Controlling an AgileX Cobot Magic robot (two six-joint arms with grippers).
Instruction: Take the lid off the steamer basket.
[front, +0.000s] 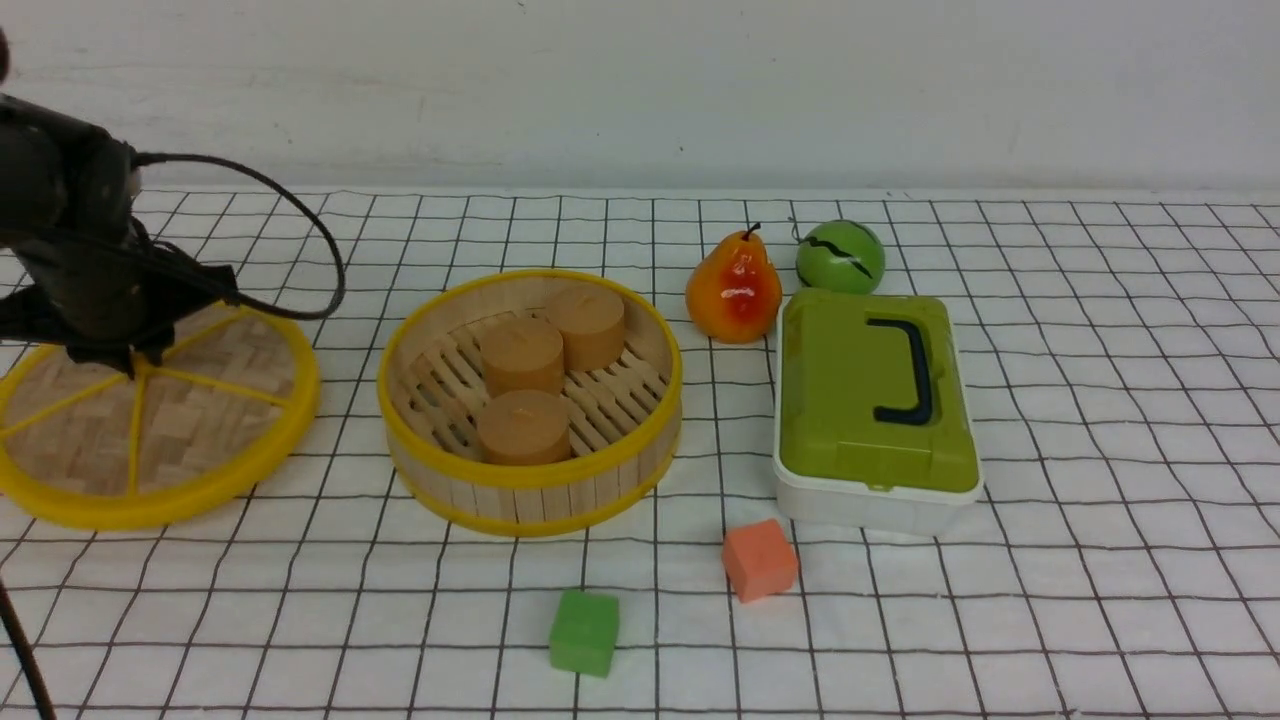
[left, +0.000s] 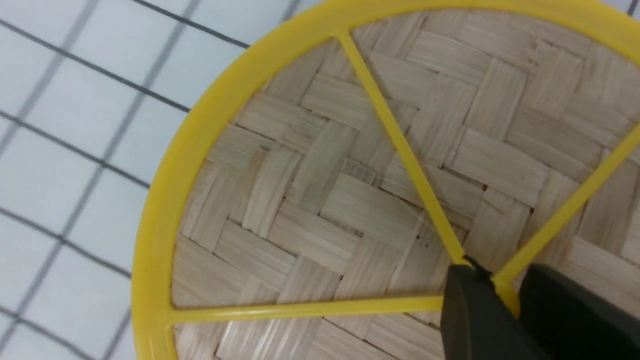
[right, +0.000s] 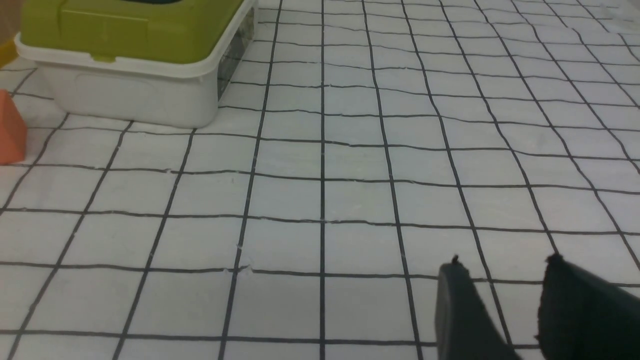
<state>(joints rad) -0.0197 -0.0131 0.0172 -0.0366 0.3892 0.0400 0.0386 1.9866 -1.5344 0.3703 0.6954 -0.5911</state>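
Note:
The lid (front: 200, 430), a woven bamboo disc with a yellow rim and yellow spokes, is at the far left, well apart from the steamer basket (front: 530, 490). I cannot tell whether it rests on the cloth. My left gripper (front: 115, 360) is shut on its yellow hub where the spokes meet. In the left wrist view the lid (left: 320, 200) fills the picture, with the left gripper (left: 500, 282) pinching the hub. The basket stands uncovered at the middle with three brown cylinders (front: 522, 355) inside. My right gripper (right: 502, 265) is open over bare cloth.
Right of the basket stand a pear (front: 733, 285), a green ball (front: 840, 256) and a white box with a green top (front: 875, 410). An orange cube (front: 760, 560) and a green cube (front: 584, 632) lie nearer the front. The left arm's cable loops beside the lid.

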